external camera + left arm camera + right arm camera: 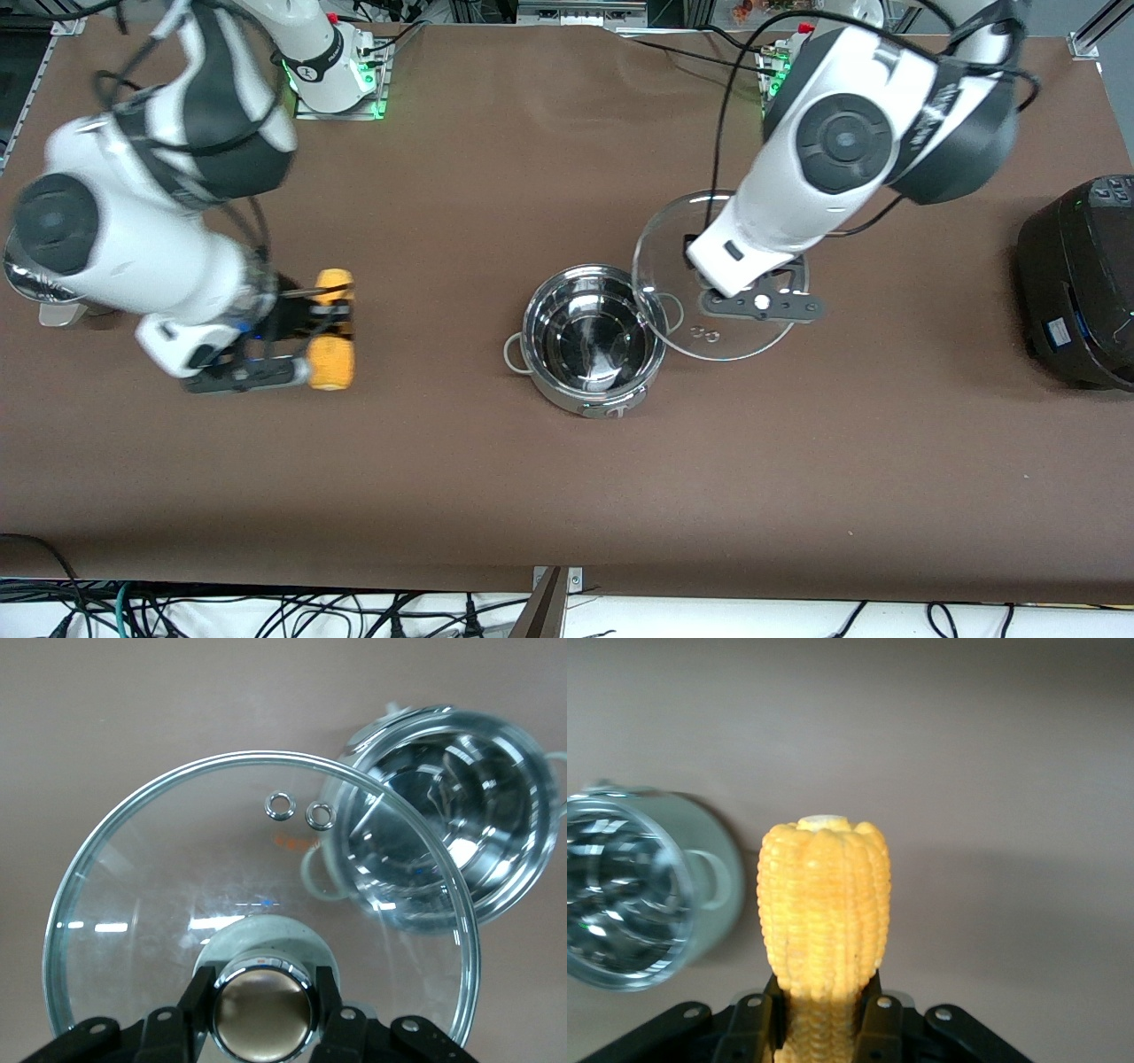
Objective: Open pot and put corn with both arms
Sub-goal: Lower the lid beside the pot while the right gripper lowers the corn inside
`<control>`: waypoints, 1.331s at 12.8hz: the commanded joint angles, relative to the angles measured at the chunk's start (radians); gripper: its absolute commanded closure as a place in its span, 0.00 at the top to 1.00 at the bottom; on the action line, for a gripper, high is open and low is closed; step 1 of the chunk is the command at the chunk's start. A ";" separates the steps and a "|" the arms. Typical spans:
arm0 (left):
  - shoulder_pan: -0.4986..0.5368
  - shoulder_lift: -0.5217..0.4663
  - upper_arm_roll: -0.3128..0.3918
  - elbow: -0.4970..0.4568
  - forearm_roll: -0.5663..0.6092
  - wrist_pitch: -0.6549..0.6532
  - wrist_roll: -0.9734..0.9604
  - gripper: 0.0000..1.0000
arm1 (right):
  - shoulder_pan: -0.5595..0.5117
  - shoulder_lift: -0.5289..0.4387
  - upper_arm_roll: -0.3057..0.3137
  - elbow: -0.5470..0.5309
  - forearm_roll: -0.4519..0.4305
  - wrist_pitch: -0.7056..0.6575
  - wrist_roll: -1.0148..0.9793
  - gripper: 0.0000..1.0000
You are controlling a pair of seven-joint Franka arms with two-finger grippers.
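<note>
- Front view: pot (594, 352) open mid-table, lid (709, 306) off, held up beside it toward left arm's end, rim overlapping pot edge.
- Left gripper (262, 1005) fingers clamped on lid knob (262, 1008).
- Right gripper (824, 1019) pinching corn (824, 917) around mid-cob, toward right arm's end of table, well apart from pot.
- Risk: cob may pivot/slip in transit; lid overlap could block the drop.

place: robotics lab | evidence: 2 bolted arm bases (337, 75), brown-covered table (532, 496), loose cables (266, 611)
</note>
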 commanded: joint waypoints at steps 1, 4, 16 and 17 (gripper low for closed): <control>0.124 -0.063 -0.010 -0.069 0.007 -0.030 0.219 0.16 | 0.120 0.062 -0.010 0.030 0.006 0.115 0.103 0.19; 0.221 -0.063 -0.010 -0.172 0.021 0.090 0.414 0.17 | 0.204 0.134 -0.009 0.030 0.007 0.273 0.128 0.15; 0.389 -0.044 -0.013 -0.816 0.048 0.880 0.859 0.21 | 0.292 0.326 0.016 0.030 0.075 0.568 0.304 0.13; 0.389 -0.033 -0.013 -0.822 0.048 0.885 0.861 0.21 | 0.295 0.335 0.018 0.028 0.076 0.584 0.304 0.14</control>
